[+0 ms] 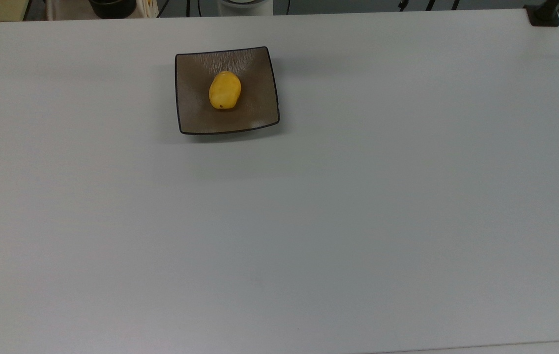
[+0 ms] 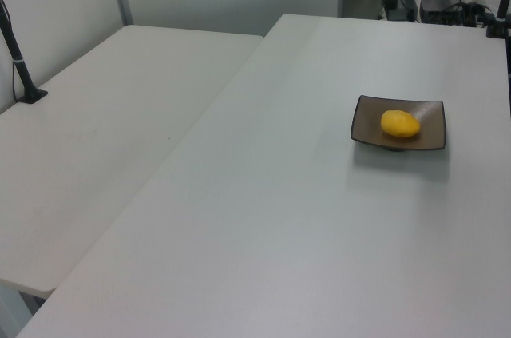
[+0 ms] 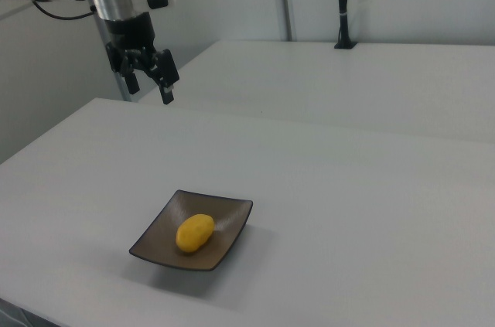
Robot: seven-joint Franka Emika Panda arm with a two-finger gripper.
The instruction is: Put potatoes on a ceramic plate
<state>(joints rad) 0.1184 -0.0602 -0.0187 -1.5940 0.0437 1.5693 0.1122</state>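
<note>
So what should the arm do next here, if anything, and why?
Probably nothing more than hold clear: the potato lies near the middle of the plate, and the gripper is open, raised well away from it, so the placing looks done.

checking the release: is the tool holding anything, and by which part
Nothing is held. The tool hangs open and empty above the table; the potato lies on the plate.

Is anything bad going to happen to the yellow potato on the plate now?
Probably not much. The potato lies near the middle of the ceramic plate, and the gripper hangs open, high above the table and almost straight over the plate. One small risk: the potato is round and smooth, so a bump to the plate might roll it toward the low rim. Another: the plate sits near the table's edge in the right view, so a hard knock might push it off.
</note>
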